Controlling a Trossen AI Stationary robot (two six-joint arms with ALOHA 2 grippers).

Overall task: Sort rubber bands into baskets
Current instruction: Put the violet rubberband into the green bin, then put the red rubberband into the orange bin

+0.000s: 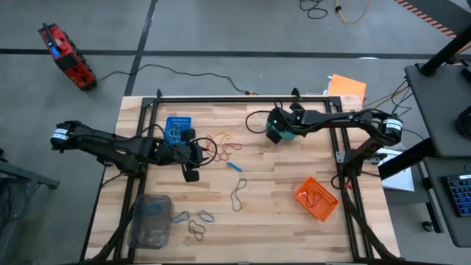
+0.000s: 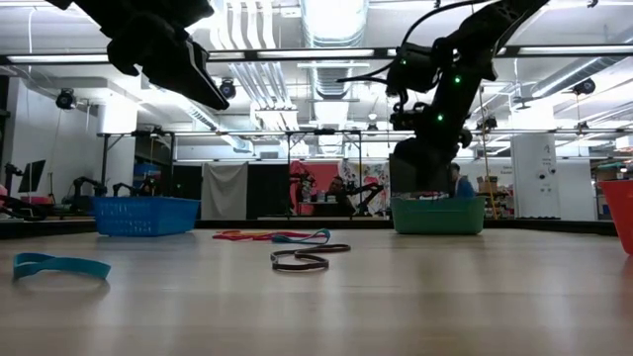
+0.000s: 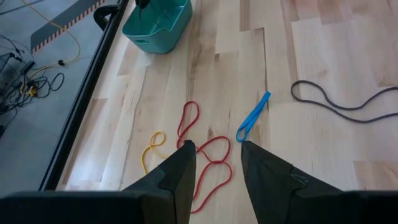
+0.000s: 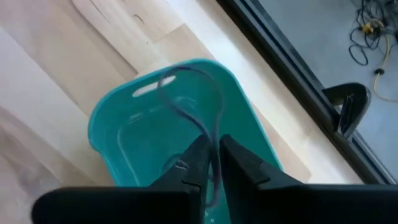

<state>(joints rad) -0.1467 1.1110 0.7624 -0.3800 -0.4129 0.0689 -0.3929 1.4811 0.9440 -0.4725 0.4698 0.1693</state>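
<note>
The right end effector [image 4: 212, 163] hangs directly over the teal basket [image 4: 118, 134] near the far edge of the desk [image 1: 280, 213], its fingers drawn narrow and pinching a thin greyish rubber band [image 4: 186, 93] whose loop dangles down into the basket's mouth. The left end effector [image 3: 214, 158] is raised above the middle of the desk with its fingers partly apart and nothing between them; below it lie a red band [image 3: 205, 155], a yellow band [image 3: 151, 149] and a blue band [image 3: 252, 118], with a long dark band [image 3: 342, 102] off to one side. Just beside the left arm stands the blue basket [image 1: 177, 126], holding a few bands. The orange basket [image 1: 316, 199] sits towards the right front of the desk, and the clear basket [image 1: 149, 219] at the left front, with more loose bands [image 1: 199, 221] scattered next to it.
</note>
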